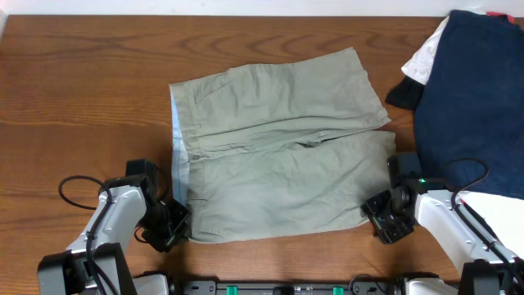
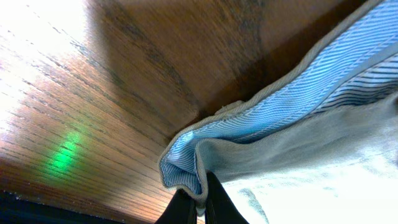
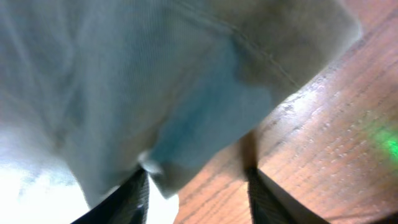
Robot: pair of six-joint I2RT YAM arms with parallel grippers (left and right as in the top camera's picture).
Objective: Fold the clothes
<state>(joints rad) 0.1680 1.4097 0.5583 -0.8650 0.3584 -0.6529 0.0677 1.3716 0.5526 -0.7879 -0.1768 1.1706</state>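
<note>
The khaki shorts [image 1: 278, 147] lie spread flat in the middle of the wooden table, waistband to the left with its blue-striped lining showing. My left gripper [image 1: 176, 220] is at the shorts' near-left corner and is shut on the waistband edge [image 2: 199, 186]. My right gripper [image 1: 385, 220] is at the near-right leg hem. Its fingers [image 3: 196, 193] are open, with the hem corner [image 3: 186, 149] hanging between them.
A large navy blue garment [image 1: 471, 106] lies at the right edge of the table, with a white garment [image 1: 426, 57] tucked beside it. A white sheet [image 1: 503, 205] lies at the near right.
</note>
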